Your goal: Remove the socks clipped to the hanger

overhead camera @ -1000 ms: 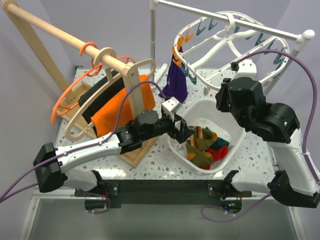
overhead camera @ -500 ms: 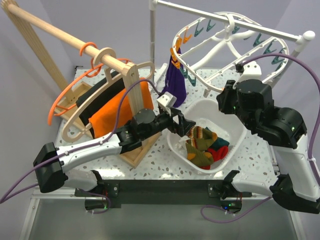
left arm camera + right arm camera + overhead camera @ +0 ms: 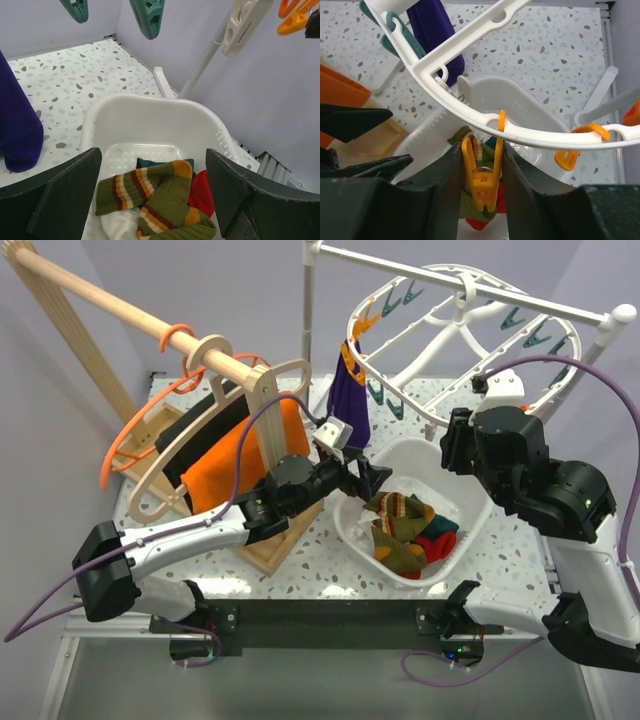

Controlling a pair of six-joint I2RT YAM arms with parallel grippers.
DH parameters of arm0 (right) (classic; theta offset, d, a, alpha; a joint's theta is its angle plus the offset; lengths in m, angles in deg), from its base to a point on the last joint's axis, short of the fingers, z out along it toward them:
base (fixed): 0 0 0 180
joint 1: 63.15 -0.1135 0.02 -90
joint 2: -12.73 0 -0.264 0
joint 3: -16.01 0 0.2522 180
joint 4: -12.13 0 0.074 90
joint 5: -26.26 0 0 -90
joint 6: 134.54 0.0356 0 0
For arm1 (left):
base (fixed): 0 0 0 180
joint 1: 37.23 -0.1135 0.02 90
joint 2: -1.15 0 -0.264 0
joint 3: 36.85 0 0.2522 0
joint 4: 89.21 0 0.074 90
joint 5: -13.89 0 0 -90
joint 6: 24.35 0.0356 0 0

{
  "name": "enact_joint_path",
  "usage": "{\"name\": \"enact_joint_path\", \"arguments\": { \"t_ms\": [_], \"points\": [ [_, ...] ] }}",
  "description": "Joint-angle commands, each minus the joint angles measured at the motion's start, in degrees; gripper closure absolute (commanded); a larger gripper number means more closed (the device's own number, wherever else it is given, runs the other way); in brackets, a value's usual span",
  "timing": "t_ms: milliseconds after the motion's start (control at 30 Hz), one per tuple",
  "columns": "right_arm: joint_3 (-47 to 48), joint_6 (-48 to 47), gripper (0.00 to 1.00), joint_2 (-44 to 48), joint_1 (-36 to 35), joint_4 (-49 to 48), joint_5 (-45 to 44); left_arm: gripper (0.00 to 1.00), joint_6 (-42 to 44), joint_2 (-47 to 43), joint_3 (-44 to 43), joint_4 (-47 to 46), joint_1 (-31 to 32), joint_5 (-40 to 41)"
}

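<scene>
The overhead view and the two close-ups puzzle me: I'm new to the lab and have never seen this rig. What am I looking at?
Two robot arms stand at a speckled table. The overhead picture comes from a fixed camera above them; the close-ups from a camera on each wrist. The left gripper hangs open and empty by a white tub of loose socks. The right gripper closely straddles an orange clip on the white hanger; whether it squeezes the clip I cannot tell. A purple sock hangs clipped to that hanger. A wooden rack stands at left.
</scene>
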Motion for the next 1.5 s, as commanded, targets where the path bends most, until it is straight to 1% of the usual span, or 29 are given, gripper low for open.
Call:
{"name": "enact_joint_path", "arguments": {
  "t_ms": [0, 67, 133, 233, 300, 400, 433, 467, 500, 533, 567, 600, 633, 667, 733, 800, 900, 933, 1000, 1033, 1100, 1133, 1167, 1200, 1233, 1267, 1367, 1433, 1467],
  "points": [
    [0.38, -1.08, 0.64, 1.35, -0.24, 4.25, -1.95, 0.12, 1.54, -1.38, -2.62, 0.38, -0.51, 1.94],
    [0.91, -0.90, 0.64, 1.44, -0.24, 4.60, -3.27, 0.12, 1.63, -3.04, -2.10, 3.45, -0.51, 3.61],
    [1.35, -0.64, 0.66, 1.35, -0.24, 5.12, -7.04, 0.12, 2.41, -4.62, -1.48, 5.21, -0.51, 3.36],
    [3.01, -0.64, 0.65, 1.00, -0.24, 5.57, -10.39, 0.12, 4.00, -8.05, 1.50, 3.56, -0.51, 0.55],
    [5.20, -0.38, 0.62, 0.47, -0.24, 6.00, -9.70, 0.11, 4.52, -9.99, 3.09, 2.85, -0.51, -0.94],
    [11.70, 0.41, 0.56, -1.55, -0.33, 7.94, -4.35, 0.10, 6.10, -11.40, 4.06, 1.44, -0.51, -7.69],
    [13.81, 0.67, 0.47, -1.64, -0.33, 8.20, -2.85, 0.09, 6.28, -11.66, 4.15, 0.92, -0.51, -8.94],
    [14.35, 0.50, 0.40, -1.46, -0.24, 8.20, 0.38, 0.08, 6.55, -12.19, 4.58, 0.57, -0.51, -10.43],
    [14.79, 0.59, 0.34, -1.38, -0.24, 8.20, 1.37, 0.07, 6.98, -12.45, 4.85, 0.39, -0.51, -12.10],
    [15.49, 0.94, 0.28, -1.38, -0.24, 8.73, 2.08, 0.07, 7.16, -12.72, 5.02, 0.12, -0.51, -12.63],
    [17.07, 1.38, 0.17, -1.55, -0.24, 10.30, 2.52, 0.06, 7.25, -13.15, 5.46, 0.04, -0.51, -13.07],
    [17.69, 1.73, 0.12, -1.72, -0.33, 11.01, 2.61, 0.05, 7.43, -13.33, 5.46, 0.12, -0.51, -13.69],
    [18.22, 2.25, 0.04, -1.81, -0.24, 11.89, 2.52, 0.05, 7.51, -13.25, 5.55, 0.30, -0.51, -13.78],
    [18.31, 2.61, 0.01, -1.90, -0.24, 13.64, 2.35, 0.05, 7.52, -13.25, 5.47, 0.47, -0.51, -13.96],
    [19.10, 4.19, 0.01, -2.87, -0.24, 16.19, 0.24, 0.04, 7.69, -13.33, 5.46, 0.65, -0.51, -14.66],
    [18.93, 5.33, 0.01, -2.26, -0.24, 17.96, 0.41, 0.05, 7.52, -13.42, 5.20, 0.74, -0.51, -15.88],
    [15.07, 4.20, 0.01, 0.63, -0.24, 14.37, 3.83, 0.04, 7.34, -13.51, 4.67, 1.35, -0.51, -17.81],
    [11.41, 3.76, 0.01, 3.26, -0.24, 12.70, 8.63, 0.04, 7.34, -13.68, 4.50, 1.70, -0.51, -18.26],
    [7.52, 2.27, 0.01, 5.21, -0.24, 8.22, 14.53, 0.04, 6.90, -14.04, 4.06, 2.66, -0.51, -19.49],
    [4.19, 1.82, 0.01, 6.17, -0.33, 7.16, 20.05, 0.04, 6.73, -14.21, 3.97, 3.02, -0.51, -19.84],
    [1.36, 1.03, 0.01, 6.18, -0.24, 5.40, 25.79, 0.04, 5.24, -14.83, 4.41, 3.98, -0.51, -20.72],
    [-2.04, 0.94, 0.01, 6.36, -0.33, 4.69, 27.90, 0.04, 4.71, -15.09, 4.58, 4.08, -0.51, -21.16],
    [-4.08, 0.94, 0.01, 7.58, -0.33, 2.25, 31.84, 0.04, 4.18, -15.79, 5.54, 4.08, -0.51, -21.60],
    [-6.28, 1.20, 0.01, 8.55, -0.33, 0.40, 33.36, 0.04, 3.04, -16.32, 6.07, 4.16, -0.51, -22.30],
    [-11.43, 1.81, 0.01, 9.77, -0.33, -2.05, 34.94, 0.04, 2.34, -16.84, 6.86, 4.08, -0.51, -22.66],
    [-14.53, 2.43, 0.01, 12.92, -0.33, -8.17, 37.65, 0.04, 1.63, -18.07, 8.26, 3.90, -0.51, -23.18],
    [-25.17, 4.80, 0.01, 16.11, -0.33, -18.82, 44.24, 0.04, -1.27, -21.75, 12.21, 1.45, -0.51, -26.34],
    [-31.92, 6.74, 0.02, 17.78, -0.24, -23.07, 46.02, 0.04, -3.64, -25.52, 16.16, -1.36, -0.51, -27.75],
    [-34.05, 7.44, 0.01, 18.22, -0.24, -27.17, 46.81, 0.04, -5.39, -26.94, 17.58, -2.33, -0.51, -28.19]
  ]
}}
